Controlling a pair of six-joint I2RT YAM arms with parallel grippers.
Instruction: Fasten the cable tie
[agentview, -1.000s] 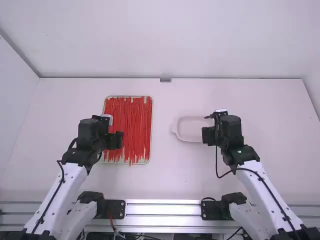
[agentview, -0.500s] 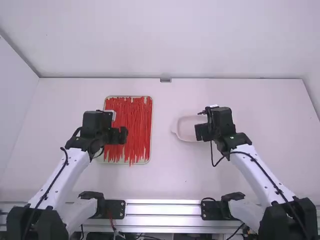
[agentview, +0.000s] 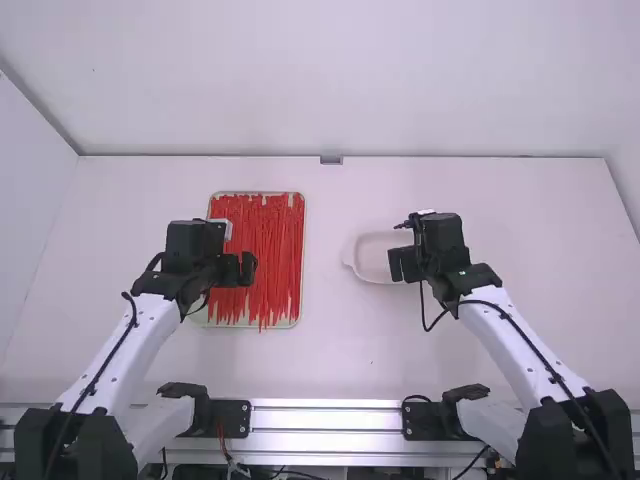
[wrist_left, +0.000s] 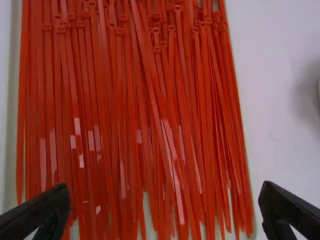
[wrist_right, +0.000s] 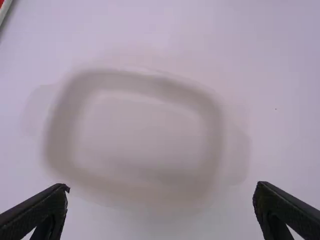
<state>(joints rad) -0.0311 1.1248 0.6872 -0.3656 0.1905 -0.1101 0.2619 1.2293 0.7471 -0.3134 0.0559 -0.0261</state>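
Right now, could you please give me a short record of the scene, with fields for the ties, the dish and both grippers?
Ties: pile of red plastic cable ties, lying lengthwise in a pale rectangular tray
Dish: white oblong dish with end handles, looks empty, on the white table beside the tray
Left gripper: open, above the near part of the ties
Right gripper: open, above the dish
Task state: no tie picked up yet

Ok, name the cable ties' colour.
Thin plastic cable ties: orange-red, best in left wrist view.
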